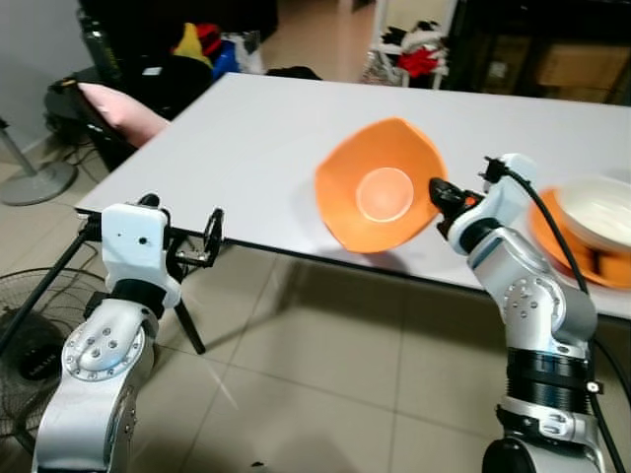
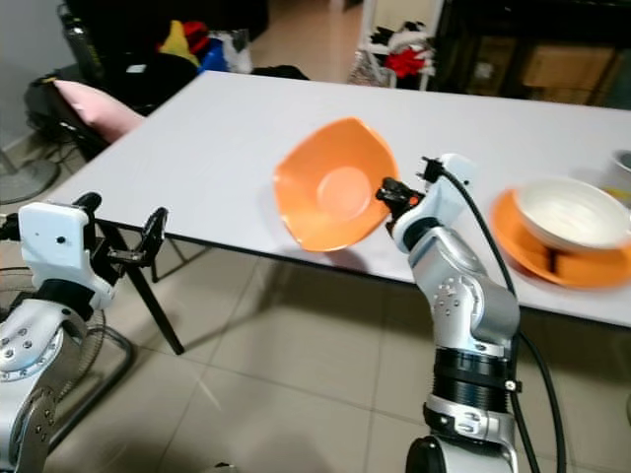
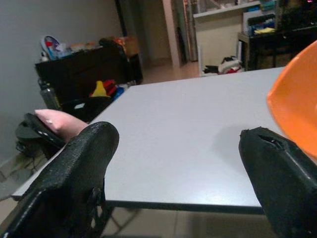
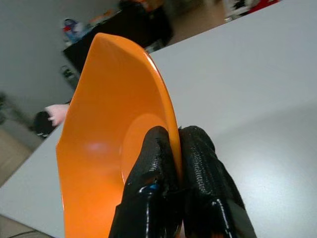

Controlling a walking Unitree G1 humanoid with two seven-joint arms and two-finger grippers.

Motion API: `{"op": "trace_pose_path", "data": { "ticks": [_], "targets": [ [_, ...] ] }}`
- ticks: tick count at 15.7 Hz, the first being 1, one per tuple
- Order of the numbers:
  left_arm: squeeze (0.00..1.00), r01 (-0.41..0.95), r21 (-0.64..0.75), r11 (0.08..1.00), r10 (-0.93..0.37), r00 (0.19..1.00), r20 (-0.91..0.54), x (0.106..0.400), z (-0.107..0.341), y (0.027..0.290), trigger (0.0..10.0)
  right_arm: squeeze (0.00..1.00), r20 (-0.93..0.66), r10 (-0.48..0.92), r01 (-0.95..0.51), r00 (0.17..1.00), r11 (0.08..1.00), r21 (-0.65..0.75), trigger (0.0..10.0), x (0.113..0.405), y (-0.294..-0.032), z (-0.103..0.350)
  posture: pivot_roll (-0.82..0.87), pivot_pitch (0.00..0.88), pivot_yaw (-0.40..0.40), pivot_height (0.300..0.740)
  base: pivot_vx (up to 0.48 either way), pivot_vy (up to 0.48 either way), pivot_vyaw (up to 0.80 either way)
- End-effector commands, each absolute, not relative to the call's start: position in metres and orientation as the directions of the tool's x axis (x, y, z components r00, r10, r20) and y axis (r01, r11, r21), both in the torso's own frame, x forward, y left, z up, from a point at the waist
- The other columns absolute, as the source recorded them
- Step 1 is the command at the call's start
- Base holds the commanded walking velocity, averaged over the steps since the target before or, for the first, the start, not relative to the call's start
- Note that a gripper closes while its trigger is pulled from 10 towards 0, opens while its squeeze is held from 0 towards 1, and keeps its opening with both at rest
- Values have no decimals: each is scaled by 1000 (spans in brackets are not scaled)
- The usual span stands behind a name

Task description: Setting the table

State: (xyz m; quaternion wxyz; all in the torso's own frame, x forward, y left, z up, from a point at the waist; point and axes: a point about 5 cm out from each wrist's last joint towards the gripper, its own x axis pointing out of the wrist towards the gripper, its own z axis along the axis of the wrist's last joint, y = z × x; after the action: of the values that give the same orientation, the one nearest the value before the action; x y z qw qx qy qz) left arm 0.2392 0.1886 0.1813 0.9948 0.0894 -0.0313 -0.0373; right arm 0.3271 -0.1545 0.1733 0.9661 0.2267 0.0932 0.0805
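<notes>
Right gripper (image 4: 171, 163) clenched on orange bowl (image 1: 380, 187) rim; we hold it tilted over white table (image 1: 246, 138) near edge | left gripper (image 1: 202, 239) spread wide, empty, near-left corner | white bowl (image 1: 606, 212) far right

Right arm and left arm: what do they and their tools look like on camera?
Both arms are silver metal in rounded jointed segments with black bands. The right arm carries a black cable along its outside; its tool is black with orange at the base. The left arm ends in a white boxy housing; its tool has black textured fingers.
</notes>
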Motion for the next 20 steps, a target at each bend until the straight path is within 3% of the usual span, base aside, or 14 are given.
{"op": "trace_pose_path", "data": {
  "ticks": [1,11,20],
  "targets": [
    [0,67,185,980,-77,996,45,239,179,190,10000,0,-94,263,-191,960,863,468,10000,328,-141,183,-60,0,44,740,401,0,0],
    [0,61,208,976,-66,998,20,232,172,196,10000,0,-143,305,-184,942,820,543,10000,330,-140,175,-53,0,3,740,400,0,0],
    [0,133,227,965,-135,991,-3,237,170,190,10000,0,-161,249,-110,955,802,587,10000,327,-154,172,-71,0,33,740,398,0,-86]
  ]
}}
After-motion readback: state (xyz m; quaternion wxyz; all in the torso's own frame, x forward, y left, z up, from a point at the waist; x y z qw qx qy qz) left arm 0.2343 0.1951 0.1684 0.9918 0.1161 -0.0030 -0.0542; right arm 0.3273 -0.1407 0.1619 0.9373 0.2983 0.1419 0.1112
